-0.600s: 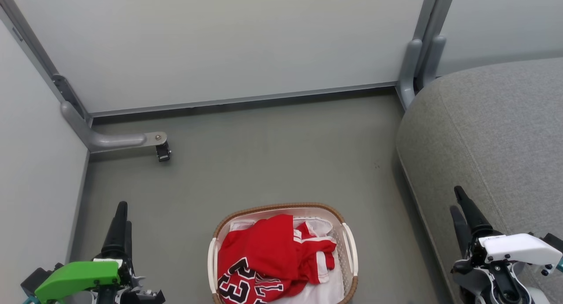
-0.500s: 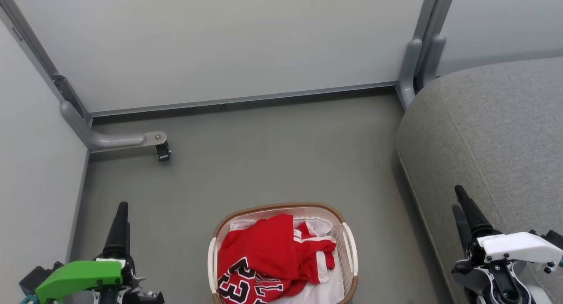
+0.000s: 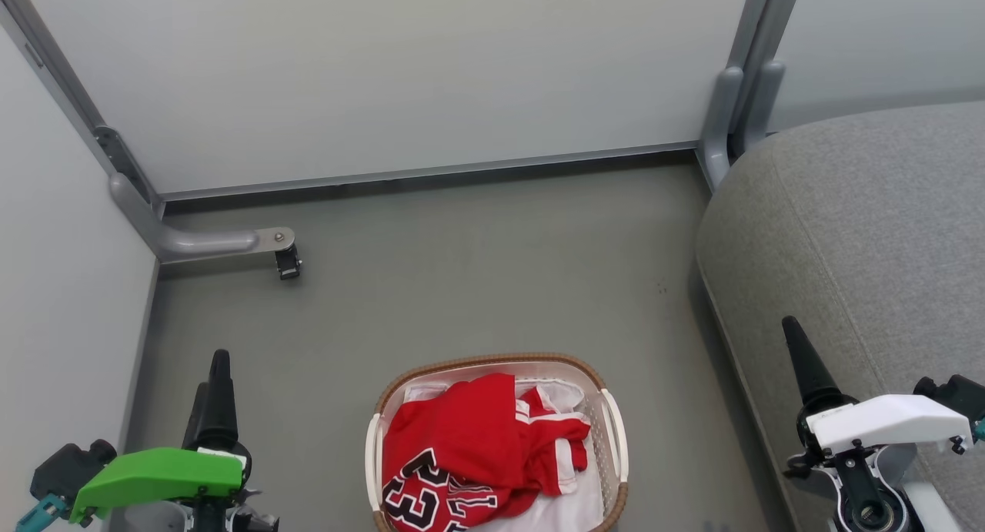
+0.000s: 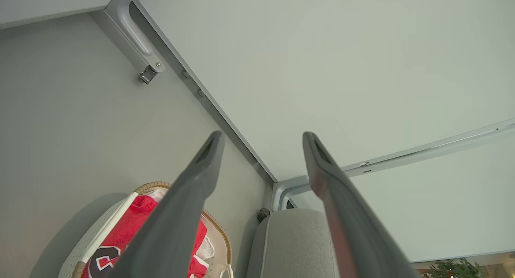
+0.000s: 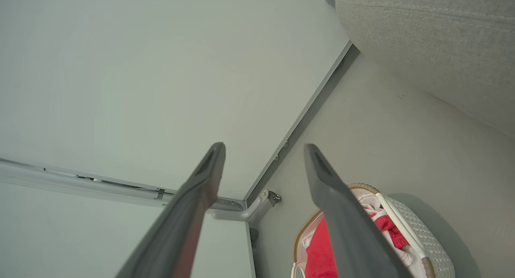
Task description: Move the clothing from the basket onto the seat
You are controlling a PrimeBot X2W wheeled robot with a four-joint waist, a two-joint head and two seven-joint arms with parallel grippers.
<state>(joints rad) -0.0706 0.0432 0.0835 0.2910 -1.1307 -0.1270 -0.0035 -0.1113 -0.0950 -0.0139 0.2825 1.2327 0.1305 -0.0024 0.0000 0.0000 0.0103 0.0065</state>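
Two pieces of red fabric clothing (image 3: 469, 432) lie crumpled in the oval white perforated plastic basket (image 3: 492, 359) with its brown woven rim, seen from the head. A jersey with black-and-white numerals lies at the near left and a white-striped one to the right, both over a plain white liner sheet (image 3: 573, 505). The basket stands on the smooth grey-green floor (image 3: 462, 270), apart from the large grey upholstered seat (image 3: 862, 232) with rounded edges on the right. Pale matt wall panels (image 3: 385, 70) close the back, and a grey metal frame leg (image 3: 192, 243) ends in a small black caster (image 3: 288, 264). The left pincer (image 3: 213, 370), under a green housing, points up at lower left. The right pincer (image 3: 793, 339), under a white housing, sits at lower right over the seat's edge. Against half a second earlier, both housings have turned a little and the right fingers now line up as one. Basket and clothing lie as they did.

From the left wrist, the two long dark tapered fingers stand wide apart with nothing between them. The basket with the clothing shows at lower left, the seat beside it.

From the right wrist, the fingers likewise stand fully spread and bare, with the basket and clothing at lower right and the seat's coarse weave at upper right.
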